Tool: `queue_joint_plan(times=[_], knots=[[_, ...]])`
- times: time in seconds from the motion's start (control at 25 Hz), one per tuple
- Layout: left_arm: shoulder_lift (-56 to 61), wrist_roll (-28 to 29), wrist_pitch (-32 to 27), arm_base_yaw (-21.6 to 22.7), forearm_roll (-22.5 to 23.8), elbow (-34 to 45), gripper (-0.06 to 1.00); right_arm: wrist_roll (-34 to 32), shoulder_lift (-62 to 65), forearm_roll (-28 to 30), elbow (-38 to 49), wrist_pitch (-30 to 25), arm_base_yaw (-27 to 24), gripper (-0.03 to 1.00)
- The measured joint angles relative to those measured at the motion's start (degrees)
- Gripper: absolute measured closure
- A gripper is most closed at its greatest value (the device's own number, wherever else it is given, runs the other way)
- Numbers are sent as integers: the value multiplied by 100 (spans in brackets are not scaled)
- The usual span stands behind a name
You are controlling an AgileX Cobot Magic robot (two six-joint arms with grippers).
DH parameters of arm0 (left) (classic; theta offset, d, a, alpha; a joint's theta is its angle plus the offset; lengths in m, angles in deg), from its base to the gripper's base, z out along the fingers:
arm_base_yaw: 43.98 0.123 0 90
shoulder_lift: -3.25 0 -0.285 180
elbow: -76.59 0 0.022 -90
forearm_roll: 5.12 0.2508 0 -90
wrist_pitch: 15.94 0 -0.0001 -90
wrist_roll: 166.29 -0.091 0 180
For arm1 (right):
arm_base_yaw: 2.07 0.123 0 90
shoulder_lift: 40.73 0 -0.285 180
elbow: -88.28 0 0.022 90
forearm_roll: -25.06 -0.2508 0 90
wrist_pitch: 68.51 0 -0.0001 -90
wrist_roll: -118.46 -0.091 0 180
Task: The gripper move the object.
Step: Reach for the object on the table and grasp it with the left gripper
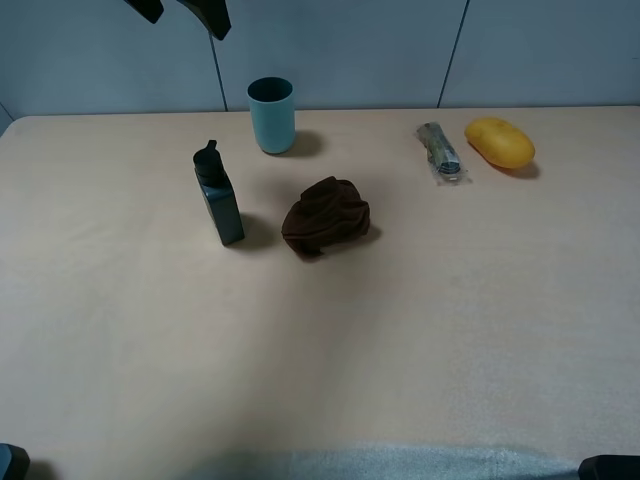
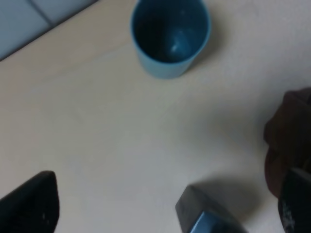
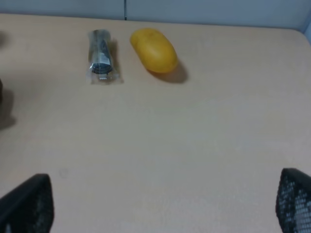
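The object, a light blue-teal cup (image 1: pixel 271 115), stands upright near the table's far edge; the left wrist view looks down into its dark inside (image 2: pixel 170 36). My left gripper (image 1: pixel 180 12) hangs high at the top left, up and to the left of the cup and apart from it. Its two dark fingers (image 2: pixel 31 206) stand wide apart with nothing between them. In the right wrist view my right gripper (image 3: pixel 160 206) is open too, over bare table, and holds nothing.
A dark green flat bottle (image 1: pixel 218 195) stands in front and left of the cup, with a crumpled brown cloth (image 1: pixel 325 215) to its right. A wrapped packet (image 1: pixel 440 152) and a yellow fruit (image 1: pixel 499 142) lie at the far right. A grey wall runs behind the table.
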Motion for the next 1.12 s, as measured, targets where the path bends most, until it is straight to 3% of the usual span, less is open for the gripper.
queue_joint_plan(times=[0.6, 1.12], knots=[[-1887, -136, -174, -661, -4, -1731, 6, 0, 0, 0, 0, 0, 0, 27], [-2425, -463, 106, -823, -4, -1890, 6, 0, 0, 0, 0, 5, 0, 27]])
